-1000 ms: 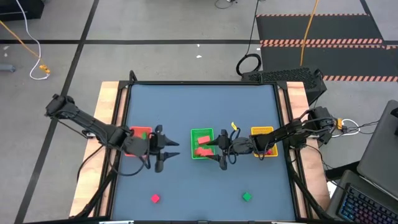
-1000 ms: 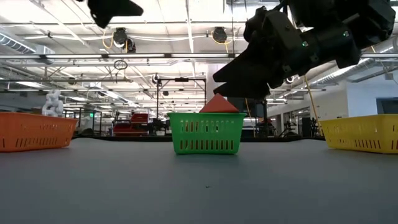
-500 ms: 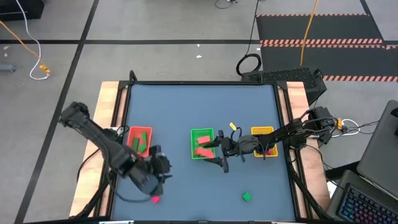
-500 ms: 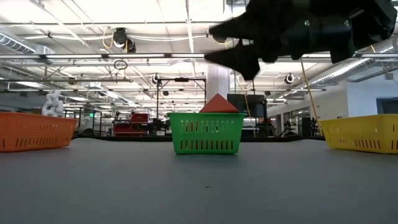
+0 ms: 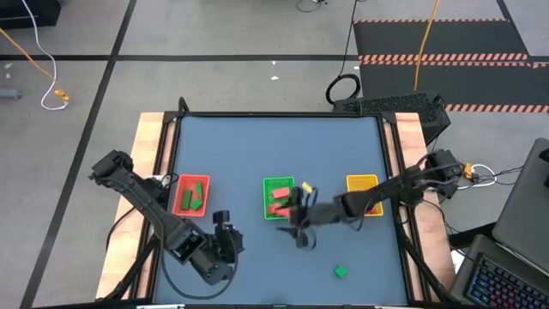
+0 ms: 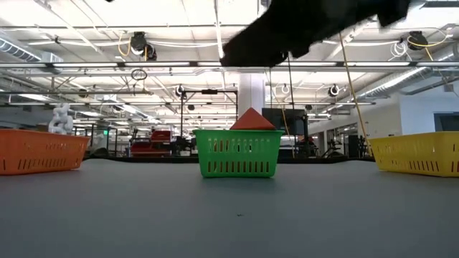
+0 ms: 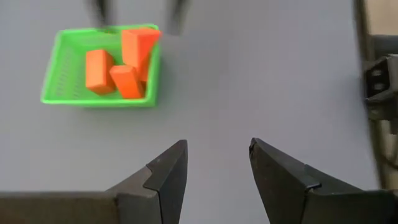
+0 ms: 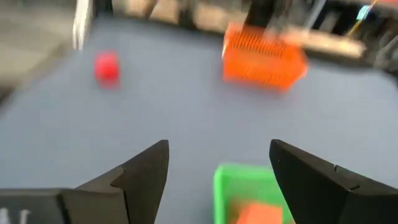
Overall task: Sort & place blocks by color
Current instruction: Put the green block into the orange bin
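Sorting is partly done. On the blue tabletop (image 5: 257,154) the green tray (image 5: 279,198) holds salmon-orange blocks (image 7: 121,62), the orange tray (image 5: 190,195) holds green blocks (image 5: 192,196), and the yellow tray (image 5: 364,194) sits at the right with its contents masked by the right arm.

Loose pieces: one green block (image 5: 340,271) lies alone near the front edge, well apart from every tray. A red block (image 8: 107,66) shows on the bare surface in the right wrist view; in the high view that spot is covered by the left arm, so its position there cannot be confirmed.

Left gripper (image 5: 226,246) is raised at the front left of the table, jaws spread with nothing between them, as its own wrist view (image 7: 214,163) shows. Right gripper (image 5: 302,232) hangs just in front of the green tray, jaws spread and empty (its wrist view (image 8: 217,163) shows the tray rim directly below).

Risks, as judged:
- Right arm swinging near the green tray could clip its rim and shift or tip the stacked blocks.
- Left jaws descending on a block hidden from overhead may land off-centre and push it toward the table edge.
- Both arms working the front strip could cross paths.
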Controlling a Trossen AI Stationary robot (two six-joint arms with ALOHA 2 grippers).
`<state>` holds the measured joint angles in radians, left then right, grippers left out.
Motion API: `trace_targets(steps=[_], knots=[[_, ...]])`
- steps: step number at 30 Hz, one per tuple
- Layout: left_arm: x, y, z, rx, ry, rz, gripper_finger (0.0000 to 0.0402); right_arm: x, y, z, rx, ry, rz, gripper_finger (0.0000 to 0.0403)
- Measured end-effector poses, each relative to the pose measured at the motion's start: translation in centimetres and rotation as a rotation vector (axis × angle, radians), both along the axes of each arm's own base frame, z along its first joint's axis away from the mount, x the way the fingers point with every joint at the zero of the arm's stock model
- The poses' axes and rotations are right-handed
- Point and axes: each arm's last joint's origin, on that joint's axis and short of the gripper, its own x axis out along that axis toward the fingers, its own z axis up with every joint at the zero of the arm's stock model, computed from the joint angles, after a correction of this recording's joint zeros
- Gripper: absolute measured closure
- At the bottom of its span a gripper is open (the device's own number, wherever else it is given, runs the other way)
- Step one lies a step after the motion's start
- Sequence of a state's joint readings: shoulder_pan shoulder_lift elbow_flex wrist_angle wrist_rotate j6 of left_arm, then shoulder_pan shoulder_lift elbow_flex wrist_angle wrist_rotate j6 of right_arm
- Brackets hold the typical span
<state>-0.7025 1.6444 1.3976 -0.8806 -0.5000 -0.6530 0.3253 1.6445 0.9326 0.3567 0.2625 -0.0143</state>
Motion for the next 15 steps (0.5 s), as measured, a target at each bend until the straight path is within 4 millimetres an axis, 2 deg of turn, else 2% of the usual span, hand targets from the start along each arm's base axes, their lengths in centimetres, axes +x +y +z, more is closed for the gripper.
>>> trace_targets(steps=[4, 9, 15], knots=[[0.1, 0.2, 0.1, 0.058, -0.033, 0.004, 0.0227, 0.1, 2.1, 2.6, -0.092, 0.260, -0.032, 0.0132], [0.1, 0.4, 0.2, 0.123, -0.063, 0.020, 0.0227, -1.4, 3.7, 5.5, -0.034, 0.474, -0.135, 0.0133], [0.5, 1.0, 0.3, 0.194, -0.101, 0.062, 0.0227, -3.8, 5.7, 5.5, 0.192, 0.676, -0.236, 0.0135]])
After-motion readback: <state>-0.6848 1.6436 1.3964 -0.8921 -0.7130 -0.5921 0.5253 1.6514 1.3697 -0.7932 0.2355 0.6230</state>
